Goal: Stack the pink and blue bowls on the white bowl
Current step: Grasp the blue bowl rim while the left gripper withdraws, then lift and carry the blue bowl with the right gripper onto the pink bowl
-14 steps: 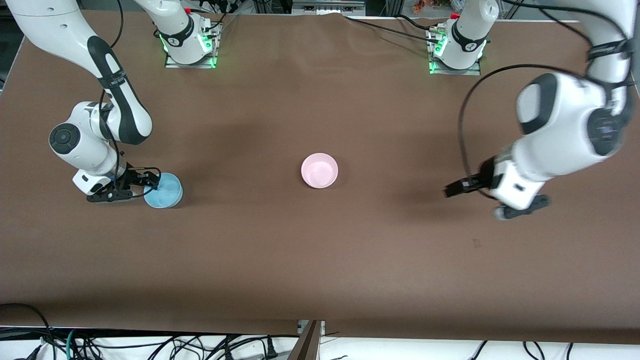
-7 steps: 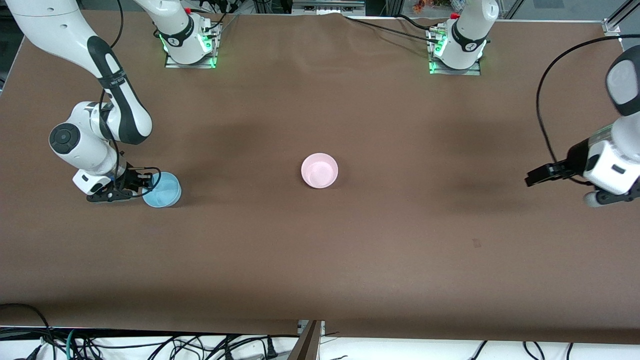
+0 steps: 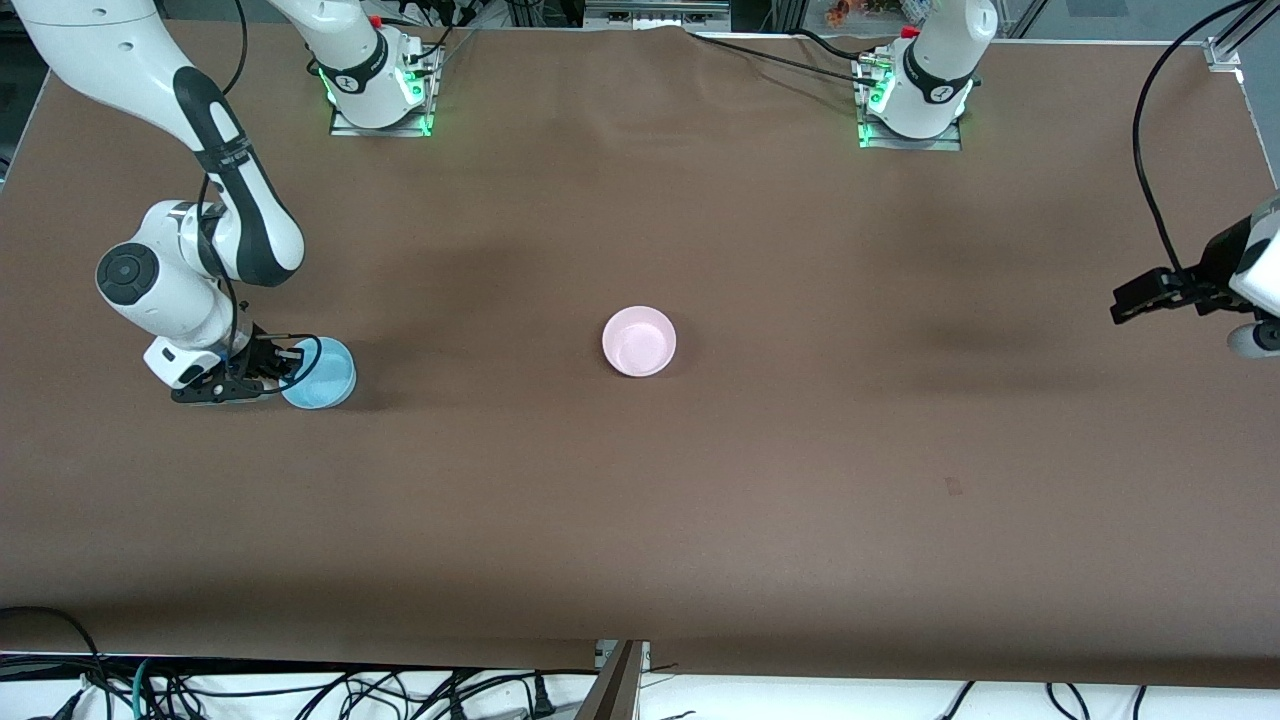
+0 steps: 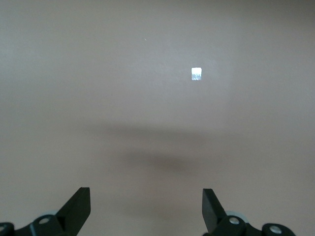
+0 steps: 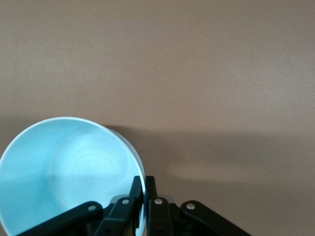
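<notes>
Sky-blue bowl [image 3: 318, 372] pinched at its rim by right gripper [image 3: 283, 365], toward right arm's end. Pink bowl [image 3: 639, 341] mid-table, likely nested on white. Left gripper [image 4: 146, 209] wide, empty, moving away. Next: lift, carry over pink.

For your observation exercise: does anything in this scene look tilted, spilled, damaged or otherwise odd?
Nothing is spilled or damaged. One oddity: no separate white bowl shows anywhere. The pink bowl sits upright mid-table; the blue bowl has its rim pinched by the right hand. The left hand is open over bare table.
</notes>
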`<state>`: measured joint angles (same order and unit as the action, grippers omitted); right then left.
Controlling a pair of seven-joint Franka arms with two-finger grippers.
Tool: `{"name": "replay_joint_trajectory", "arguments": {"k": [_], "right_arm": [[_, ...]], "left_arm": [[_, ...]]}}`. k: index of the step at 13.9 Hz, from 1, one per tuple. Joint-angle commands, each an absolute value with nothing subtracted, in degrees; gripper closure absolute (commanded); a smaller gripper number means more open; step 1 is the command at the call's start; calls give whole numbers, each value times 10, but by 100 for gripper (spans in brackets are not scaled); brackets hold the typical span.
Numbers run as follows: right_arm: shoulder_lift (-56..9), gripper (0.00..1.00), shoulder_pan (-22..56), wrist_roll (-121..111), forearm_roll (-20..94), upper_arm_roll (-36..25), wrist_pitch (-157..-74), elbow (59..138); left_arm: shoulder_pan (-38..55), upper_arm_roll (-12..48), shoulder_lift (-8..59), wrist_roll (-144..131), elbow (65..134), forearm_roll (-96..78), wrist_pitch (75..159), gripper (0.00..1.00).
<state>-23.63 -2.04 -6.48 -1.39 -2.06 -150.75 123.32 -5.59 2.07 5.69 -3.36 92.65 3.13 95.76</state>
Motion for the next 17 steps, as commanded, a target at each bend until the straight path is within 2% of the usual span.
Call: {"name": "replay_joint_trajectory", "arguments": {"k": [1, 5, 9, 14, 17], "right_arm": [[-227, 100, -19, 2, -14, 16, -1439, 1195], [-230, 100, -4, 118, -14, 65, -1306, 1088], [-235, 100, 76, 248, -11, 74, -1207, 977], [-262, 100, 181, 437, -15, 75, -1201, 923], [-292, 100, 229, 522, -20, 74, -1206, 898]], "left_arm": [[-62, 43, 52, -68, 916, 61, 934, 0], [-62, 43, 56, -70, 911, 61, 934, 0], [-66, 40, 55, -9, 911, 48, 908, 0], [-66, 38, 61, -13, 895, -1, 889, 0], [-68, 39, 90, -10, 859, -1, 876, 0]]}}
